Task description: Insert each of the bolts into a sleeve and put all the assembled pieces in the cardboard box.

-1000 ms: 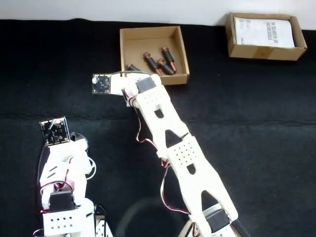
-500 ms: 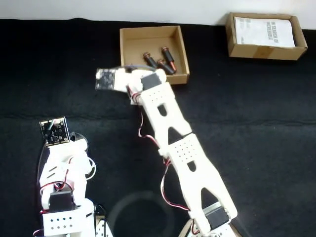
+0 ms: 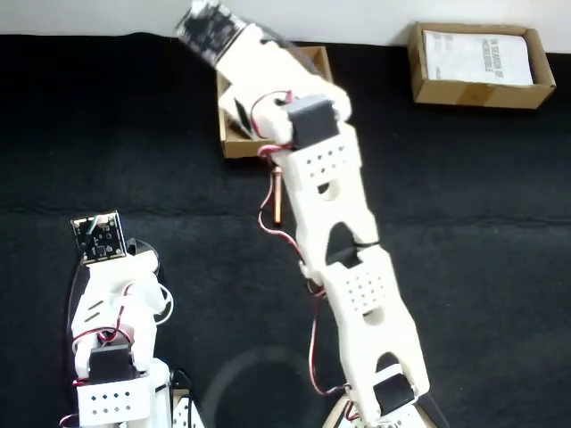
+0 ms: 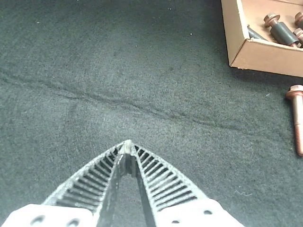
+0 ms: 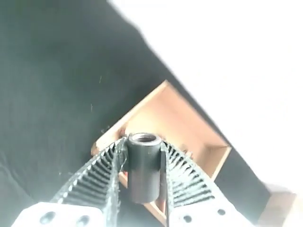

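Note:
My right gripper [image 5: 142,140] is shut on a dark sleeve [image 5: 143,172], held upright above the open cardboard box [image 5: 165,113]. In the high view the right arm [image 3: 312,152] stretches across that box [image 3: 230,145] and hides most of it. A bare copper bolt [image 3: 277,196] lies on the black cloth in front of the box, also seen as the bolt [image 4: 298,118] in the left wrist view. Assembled pieces [image 4: 279,30] lie in the box corner [image 4: 255,54]. My left gripper [image 4: 127,144] is shut and empty, low over the cloth, apart from the bolt.
A second cardboard box [image 3: 477,64] with a printed sheet inside stands at the back right. The left arm [image 3: 111,303] sits folded at the front left. A fold [image 4: 156,113] runs across the black cloth.
The right arm has risen from beside the box's front left corner and swung up over the box. The bolt on the cloth in front of the box has come into sight. The left arm has not moved.

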### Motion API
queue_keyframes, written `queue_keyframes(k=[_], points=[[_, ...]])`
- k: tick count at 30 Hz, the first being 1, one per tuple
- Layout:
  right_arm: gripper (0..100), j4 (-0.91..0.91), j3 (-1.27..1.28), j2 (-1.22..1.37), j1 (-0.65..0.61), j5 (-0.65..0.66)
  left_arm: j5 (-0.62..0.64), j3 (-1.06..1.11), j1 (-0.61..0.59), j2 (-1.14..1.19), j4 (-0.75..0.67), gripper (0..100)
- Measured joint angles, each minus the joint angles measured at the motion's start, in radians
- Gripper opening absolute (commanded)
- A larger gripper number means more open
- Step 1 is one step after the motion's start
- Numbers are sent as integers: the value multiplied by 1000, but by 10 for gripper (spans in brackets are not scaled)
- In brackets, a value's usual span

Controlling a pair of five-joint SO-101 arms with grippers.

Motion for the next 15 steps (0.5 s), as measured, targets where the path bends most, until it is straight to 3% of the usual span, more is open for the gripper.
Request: queue_keyframes(k=[8,15], points=[[8,48,-2,-221,54,-199,0,0,0,0,0,14],[8,178,-2,-410,308,-334,0,0,0,0,0,14]])
